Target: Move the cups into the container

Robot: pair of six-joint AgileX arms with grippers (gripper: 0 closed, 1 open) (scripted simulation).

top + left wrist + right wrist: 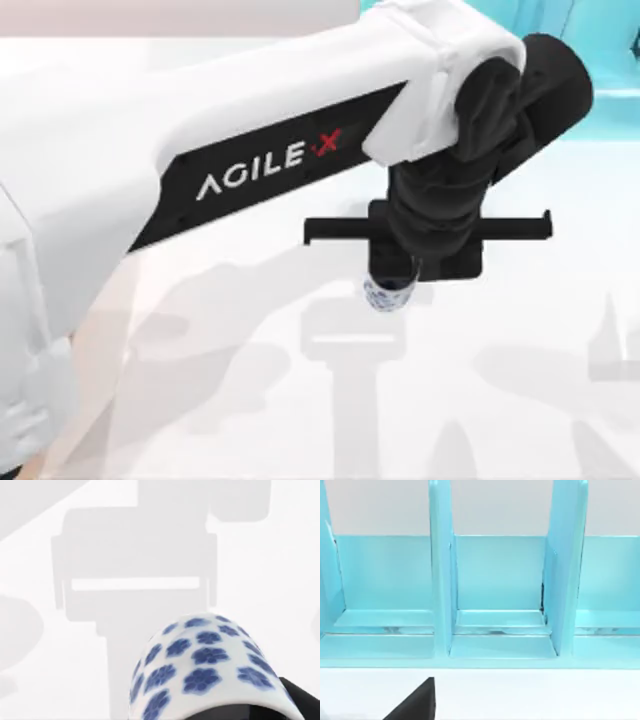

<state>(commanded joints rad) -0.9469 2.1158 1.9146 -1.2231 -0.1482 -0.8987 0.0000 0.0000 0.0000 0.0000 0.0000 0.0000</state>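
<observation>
- Top view: the left pincer (392,283) hung above the white worktop (520,400), gripping the floral cup (388,293), which was lifted clear over its shadow.
- Step in hand, as judged: carrying this cup toward the container.
- Next move calls for travel over the container, then release.
- Right wrist view: the parked right arm faced the turquoise shelf unit (495,595); its pincer state could not be told.

Floral cup (210,667) glossy ceramic; turquoise shelf (495,580) smooth, shiny.

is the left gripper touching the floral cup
Touching. In the left wrist view the floral cup sits right against the black jaws at its base; in the top view it hangs under the left gripper, above the table.
</observation>
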